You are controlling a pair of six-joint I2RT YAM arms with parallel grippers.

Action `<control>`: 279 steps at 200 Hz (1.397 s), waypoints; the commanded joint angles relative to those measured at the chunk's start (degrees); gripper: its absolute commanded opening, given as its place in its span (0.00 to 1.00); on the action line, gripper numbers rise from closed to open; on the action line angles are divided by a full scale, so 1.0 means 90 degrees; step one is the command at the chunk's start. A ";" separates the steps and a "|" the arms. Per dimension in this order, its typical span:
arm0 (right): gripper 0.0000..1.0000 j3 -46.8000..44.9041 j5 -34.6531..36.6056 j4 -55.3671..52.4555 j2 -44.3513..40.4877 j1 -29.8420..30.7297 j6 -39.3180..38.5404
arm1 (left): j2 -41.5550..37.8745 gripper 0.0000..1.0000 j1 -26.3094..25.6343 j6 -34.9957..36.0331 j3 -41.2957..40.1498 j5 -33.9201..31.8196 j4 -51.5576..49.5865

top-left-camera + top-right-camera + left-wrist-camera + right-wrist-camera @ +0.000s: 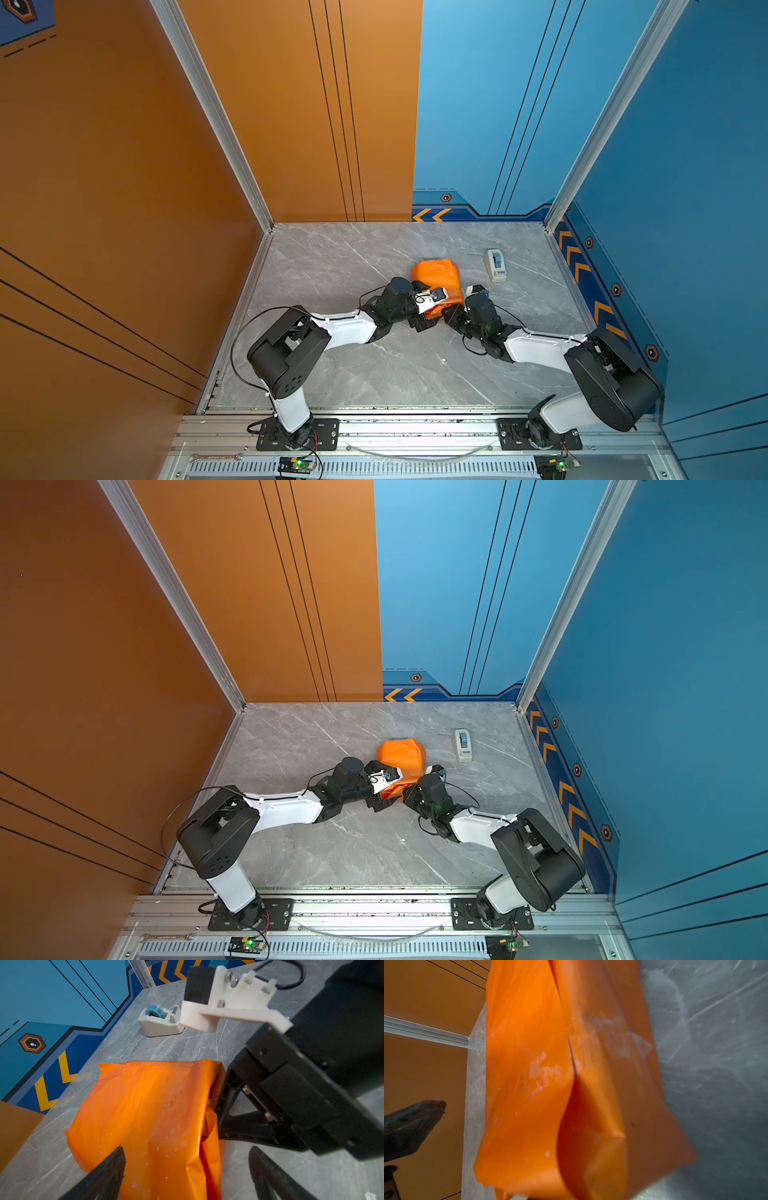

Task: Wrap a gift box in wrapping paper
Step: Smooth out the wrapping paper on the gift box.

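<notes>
The wrapping paper (pixel 436 272) (pixel 401 754) shows its glossy orange face, folded into a bundle at the middle of the table. The gift box is hidden under it. In the left wrist view my left gripper (pixel 187 1150) stands open, its two fingers straddling one end of the bundle (pixel 145 1105) without touching it. My right gripper (pixel 453 311) sits against the bundle's loose folded end. There a flap of paper (pixel 529 1064) fills the right wrist view and covers the jaws, which appear shut on it.
A white tape dispenser (pixel 495 265) (pixel 160 1022) with a blue roll stands just right of the bundle, behind it. The grey marble table (pixel 332 270) is walled by orange panels on the left and blue ones at the back and right. Both wrists crowd the bundle's near side.
</notes>
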 commanded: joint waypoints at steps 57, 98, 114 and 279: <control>0.23 0.0132 0.0047 0.0122 -0.0012 0.0007 0.0055 | 0.0702 0.89 0.0052 -0.0051 0.0230 -0.0704 -0.0427; 0.23 0.0145 0.0060 0.0113 -0.0034 0.0012 0.0053 | 0.0758 0.76 0.0016 -0.0087 0.0366 -0.1092 -0.0731; 0.23 0.0155 0.0051 0.0113 -0.0024 0.0008 0.0048 | 0.0708 0.74 -0.0027 -0.0272 0.0376 -0.1168 -0.0923; 0.40 -0.0054 -0.0507 -0.1845 -0.2427 -0.0850 -0.0998 | 0.1205 0.64 0.0047 -0.1238 -0.0331 -0.0832 -0.0185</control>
